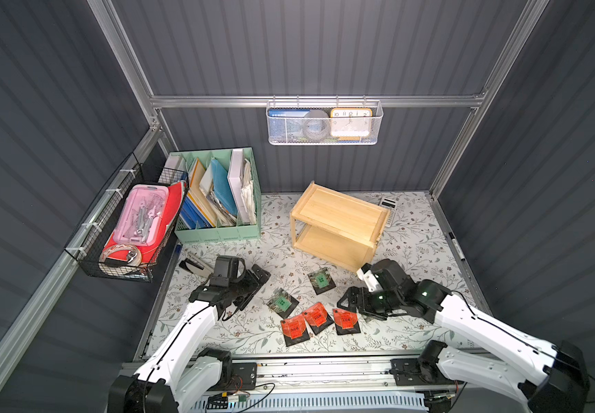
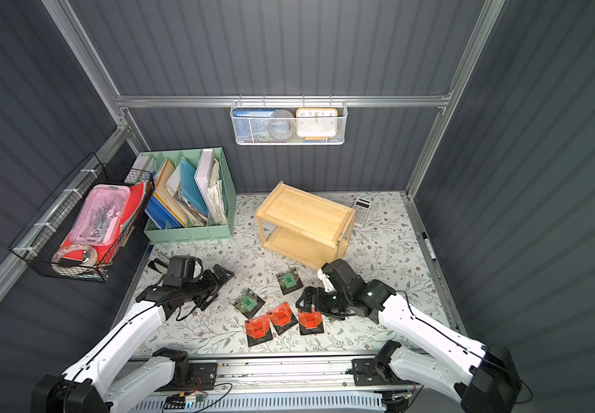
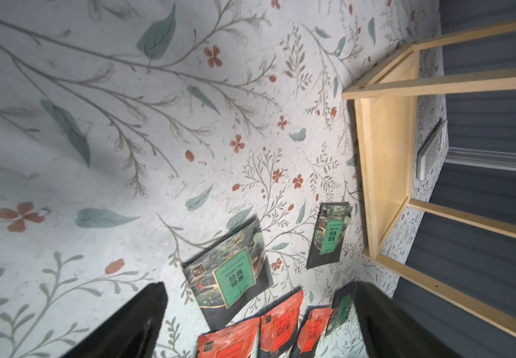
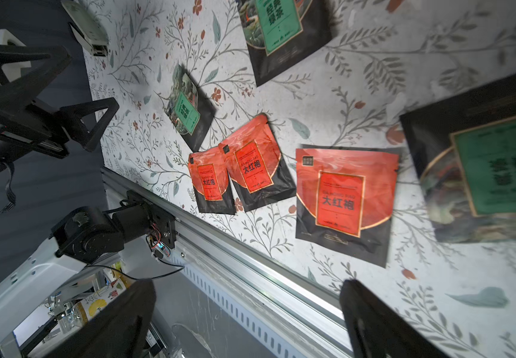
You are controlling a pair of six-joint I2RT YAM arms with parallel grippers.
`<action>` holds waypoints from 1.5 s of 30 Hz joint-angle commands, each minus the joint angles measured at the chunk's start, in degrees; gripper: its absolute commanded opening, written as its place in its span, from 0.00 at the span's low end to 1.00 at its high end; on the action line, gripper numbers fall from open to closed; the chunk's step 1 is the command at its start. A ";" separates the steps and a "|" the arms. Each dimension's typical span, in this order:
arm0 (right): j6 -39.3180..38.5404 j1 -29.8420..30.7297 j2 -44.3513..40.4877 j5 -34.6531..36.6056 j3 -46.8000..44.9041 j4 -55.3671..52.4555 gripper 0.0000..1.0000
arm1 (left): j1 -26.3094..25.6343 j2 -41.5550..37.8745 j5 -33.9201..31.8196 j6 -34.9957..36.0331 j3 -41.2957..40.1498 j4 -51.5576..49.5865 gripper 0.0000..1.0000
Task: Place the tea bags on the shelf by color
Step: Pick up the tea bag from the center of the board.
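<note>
Right wrist view and both top views agree: my right fingers (image 1: 349,302) stand wide apart and hold nothing. They hover low over the desk (image 1: 414,250) in front of the shelf (image 1: 339,214), just beside a red tea bag (image 1: 347,320). My left fingers (image 1: 255,284) are spread just as wide, empty and touching no bag, in front of the shelf and off to its left.

All six tea bags lie flat on the desk in front of the shelf. They are square black sachets with a coloured label in the middle. Beside the red tea bag, a second red bag (image 1: 317,317) touches a third red bag (image 1: 294,330), and the three form a row well in front of the shelf. A first green bag (image 1: 321,280) lies nearest the shelf. A second green bag (image 1: 281,304) lies between the red row and my left fingers. A third green bag (image 4: 483,167) sits under my right wrist, blurred there and hidden by my arm in both top views.

The shelf is light wood with two tiers, standing at an angle on the desk, with a calculator (image 1: 389,207) behind it.

Left of the shelf, a mint-green file organizer (image 1: 217,232) holds folders and papers. Farther left, a black wire basket (image 1: 117,264) carries a pink case and a tape roll. Above the shelf, a white mesh basket (image 1: 321,139) hangs on the back rail with a clock inside.
</note>
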 commanded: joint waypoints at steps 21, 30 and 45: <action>0.59 8.33 34.41 0.31 21.55 13.11 0.75 | -0.85 -0.19 5.27 -5.51 -5.43 6.48 1.00; 0.89 9.02 43.16 -2.38 27.61 13.67 0.52 | -0.85 -0.08 4.33 -5.24 -4.65 3.97 1.00; 3.70 9.12 50.52 -2.74 30.84 15.07 0.30 | -0.87 -2.01 3.42 -4.61 -4.92 1.45 1.00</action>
